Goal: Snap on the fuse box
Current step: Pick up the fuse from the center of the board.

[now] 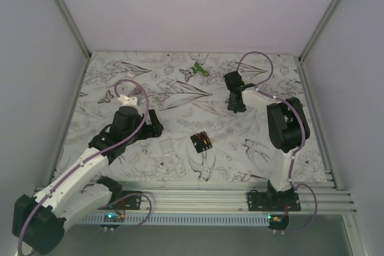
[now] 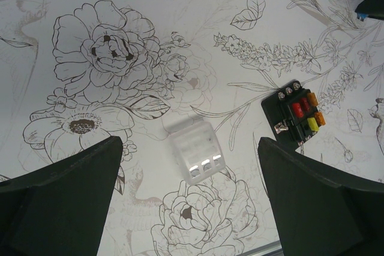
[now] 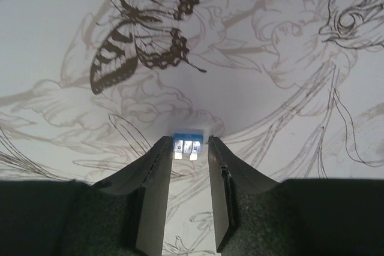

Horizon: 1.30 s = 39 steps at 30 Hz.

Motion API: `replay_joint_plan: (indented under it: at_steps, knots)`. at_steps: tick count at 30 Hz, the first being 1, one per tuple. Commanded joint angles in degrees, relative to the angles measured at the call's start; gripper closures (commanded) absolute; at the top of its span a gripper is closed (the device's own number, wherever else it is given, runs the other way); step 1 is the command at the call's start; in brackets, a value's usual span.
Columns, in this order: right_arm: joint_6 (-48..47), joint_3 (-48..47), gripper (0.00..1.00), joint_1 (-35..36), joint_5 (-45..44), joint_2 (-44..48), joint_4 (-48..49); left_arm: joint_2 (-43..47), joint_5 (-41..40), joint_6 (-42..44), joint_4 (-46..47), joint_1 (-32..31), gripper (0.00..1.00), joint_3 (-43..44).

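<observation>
Beyond the fuse box (image 1: pixel 201 142), the right gripper (image 3: pixel 189 143) has its part-open fingers around a blue fuse (image 3: pixel 187 138) on the table, presumably to seat it, while the left gripper (image 2: pixel 189 141) hangs wide open and empty nearby.

We read no text, label, brand or number anywhere. The blue fuse (image 3: pixel 187 144) in the right wrist view has pale marks on its face, too blurred to read. The fuse box (image 2: pixel 295 114) on the right in the left wrist view is too small for any lettering. The table cover (image 1: pixel 168 160) has only drawings.
</observation>
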State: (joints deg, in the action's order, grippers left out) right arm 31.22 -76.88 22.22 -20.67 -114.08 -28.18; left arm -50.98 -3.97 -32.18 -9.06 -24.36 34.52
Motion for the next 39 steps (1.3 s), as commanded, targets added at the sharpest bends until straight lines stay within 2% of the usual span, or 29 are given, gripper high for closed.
replay_joint_plan:
  at_steps: [1, 8, 17, 24, 39]
  knots:
    - [-3.03, 3.8, 0.62, 0.37, 0.56, 1.48, -2.89, 0.62, 0.63, -0.35, -0.96, 0.37, 0.0, -0.8]
    - [-5.07, 4.49, 0.6, 0.29, 0.33, 2.47, -2.83, 0.61, 0.64, -0.41, -0.96, 0.37, 0.0, -0.69]
    - [-14.69, 1.68, 0.59, -0.85, 5.82, 1.14, -0.95, 0.53, 0.48, -0.35, -0.96, 0.37, 0.0, -0.77]
    - [-15.45, 1.52, 0.62, -2.79, 12.26, -0.06, -2.54, 0.51, 0.52, -0.34, -0.91, 0.37, 0.0, -0.77]
    - [-18.01, 1.92, 0.63, -5.21, 13.67, -1.48, -0.97, 0.5, 0.67, -0.42, -0.96, 0.37, 0.0, -0.78]
